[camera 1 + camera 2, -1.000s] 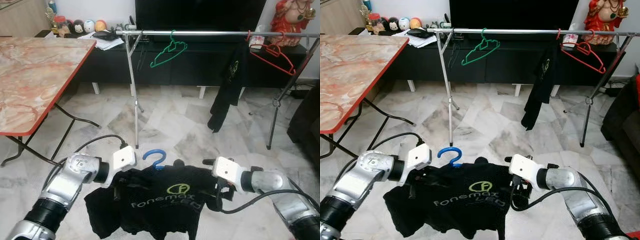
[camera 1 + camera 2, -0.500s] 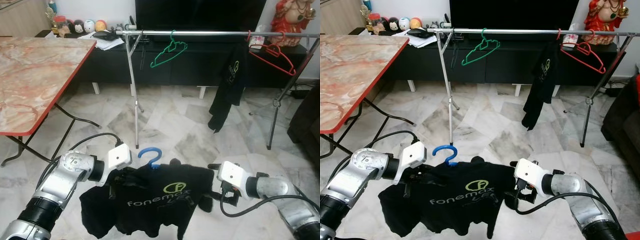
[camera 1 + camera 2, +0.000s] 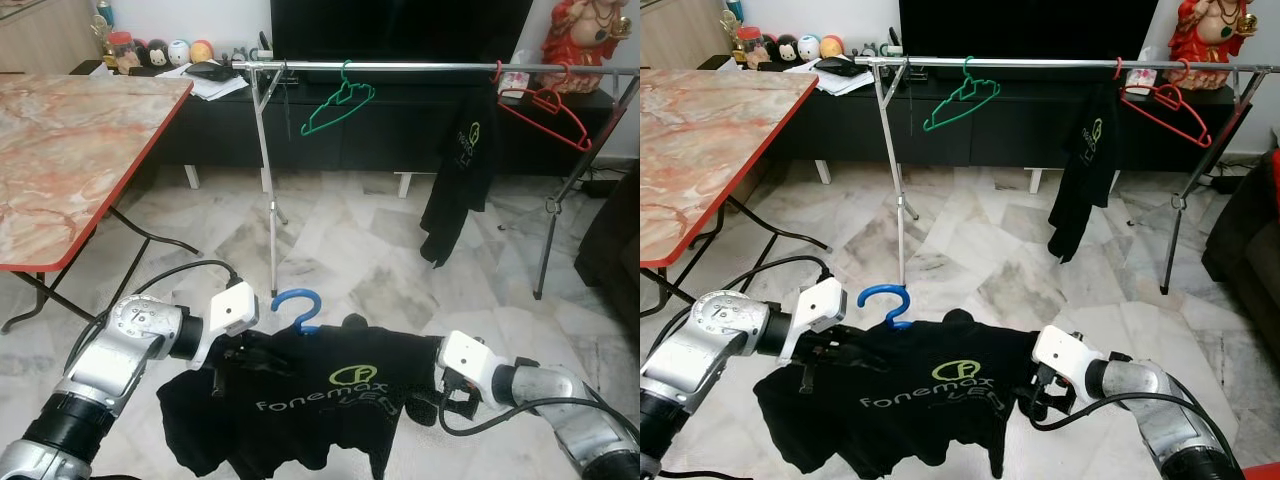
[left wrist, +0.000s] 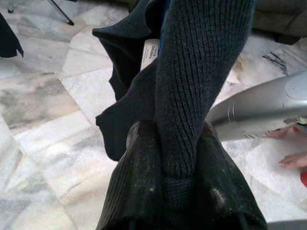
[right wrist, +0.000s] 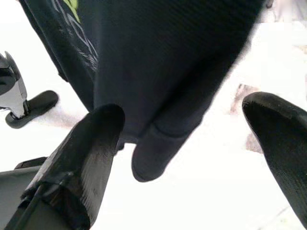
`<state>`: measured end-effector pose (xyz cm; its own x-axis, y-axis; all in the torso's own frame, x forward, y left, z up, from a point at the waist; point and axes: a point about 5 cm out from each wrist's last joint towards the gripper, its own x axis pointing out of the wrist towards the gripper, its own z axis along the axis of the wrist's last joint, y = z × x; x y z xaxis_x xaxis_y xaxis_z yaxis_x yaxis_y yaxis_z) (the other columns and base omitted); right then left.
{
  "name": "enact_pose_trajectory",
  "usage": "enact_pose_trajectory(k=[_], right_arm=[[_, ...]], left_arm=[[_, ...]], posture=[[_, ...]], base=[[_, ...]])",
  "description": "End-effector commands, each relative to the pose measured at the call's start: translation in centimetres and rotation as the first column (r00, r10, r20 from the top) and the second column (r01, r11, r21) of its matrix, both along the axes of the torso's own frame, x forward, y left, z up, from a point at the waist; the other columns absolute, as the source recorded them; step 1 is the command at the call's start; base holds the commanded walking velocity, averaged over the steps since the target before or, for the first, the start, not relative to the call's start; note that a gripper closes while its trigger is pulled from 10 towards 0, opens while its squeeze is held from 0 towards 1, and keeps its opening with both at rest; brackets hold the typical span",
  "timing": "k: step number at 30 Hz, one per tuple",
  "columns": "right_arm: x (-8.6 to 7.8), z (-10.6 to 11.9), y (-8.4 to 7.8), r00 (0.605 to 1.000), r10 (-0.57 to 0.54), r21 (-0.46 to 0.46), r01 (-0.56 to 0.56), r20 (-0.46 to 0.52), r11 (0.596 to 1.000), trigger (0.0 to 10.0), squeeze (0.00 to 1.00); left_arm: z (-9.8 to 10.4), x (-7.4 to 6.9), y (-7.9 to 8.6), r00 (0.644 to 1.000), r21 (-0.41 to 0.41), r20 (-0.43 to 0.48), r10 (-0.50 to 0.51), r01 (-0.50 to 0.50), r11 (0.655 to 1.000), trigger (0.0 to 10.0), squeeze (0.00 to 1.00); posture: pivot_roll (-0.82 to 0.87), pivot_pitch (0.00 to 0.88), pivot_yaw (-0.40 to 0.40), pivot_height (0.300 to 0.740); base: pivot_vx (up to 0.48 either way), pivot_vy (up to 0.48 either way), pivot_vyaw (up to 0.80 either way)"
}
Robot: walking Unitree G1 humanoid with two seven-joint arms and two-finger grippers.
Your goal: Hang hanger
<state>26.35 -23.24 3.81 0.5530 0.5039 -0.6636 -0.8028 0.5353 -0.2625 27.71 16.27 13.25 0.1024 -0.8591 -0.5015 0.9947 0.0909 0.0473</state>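
A black T-shirt (image 3: 330, 385) with a green logo hangs on a blue hanger, whose hook (image 3: 300, 305) sticks up above the collar. My left gripper (image 3: 240, 358) is shut on the shirt's left shoulder and holds it low over the floor; the wrist view shows dark knit cloth (image 4: 192, 86) pinched between the fingers (image 4: 139, 177). At the shirt's right sleeve, my right gripper (image 3: 442, 400) is open. The sleeve end (image 5: 163, 143) hangs loose between the spread fingers (image 5: 93, 143). A steel rail (image 3: 420, 67) runs across ahead, well above the shirt.
On the rail hang a green hanger (image 3: 338, 105), a red hanger (image 3: 548, 110) and another black shirt (image 3: 458, 180). The rail's upright pole (image 3: 268, 180) stands just beyond the blue hook. A marble-topped folding table (image 3: 70, 150) is at left, a dark sofa edge (image 3: 615, 250) at right.
My right gripper has sunk and shifted a little, but is still at the shirt's right sleeve. That side of the shirt hangs about as high as before. The left gripper keeps its hold.
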Motion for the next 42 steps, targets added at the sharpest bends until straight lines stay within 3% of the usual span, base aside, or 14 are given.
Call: enact_pose_trajectory(k=[1,32,33,36,42], right_arm=[[0.4,0.3,0.2,1.000,-0.005,0.016,0.005,0.027,1.000,2.0,0.00],[0.5,0.3,0.2,1.000,-0.006,0.023,0.006,0.029,1.000,2.0,0.00],[0.6,0.1,1.2,1.000,0.005,0.085,-0.006,0.011,0.996,0.0,0.00],[0.6,-0.1,2.5,0.999,0.036,0.163,-0.032,-0.019,0.986,0.0,0.00],[0.7,0.1,2.6,0.999,0.040,0.170,-0.037,-0.014,0.985,0.0,0.00]], left_arm=[[0.7,-0.1,0.1,1.000,-0.019,0.019,-0.009,0.009,1.000,0.0,0.00],[0.7,-0.1,0.0,1.000,-0.019,0.018,-0.008,0.009,1.000,0.0,0.00],[0.7,-0.2,-0.5,1.000,-0.040,0.009,-0.019,0.019,0.999,0.0,0.00],[0.8,-0.3,-1.3,0.999,-0.070,-0.002,-0.035,0.035,0.997,0.0,0.00],[0.7,-0.3,-1.3,1.000,-0.076,-0.002,-0.026,0.026,0.997,0.0,0.00]], posture=[[-0.07,0.000,-0.031,0.740],[-0.07,0.000,-0.031,0.740],[-0.06,0.000,-0.038,0.740],[-0.06,0.000,-0.039,0.740],[-0.06,0.000,-0.041,0.740]], base=[[0.000,0.000,0.00],[0.000,0.000,0.00],[0.000,0.000,0.00],[0.000,0.000,0.00],[0.000,0.000,0.00]])
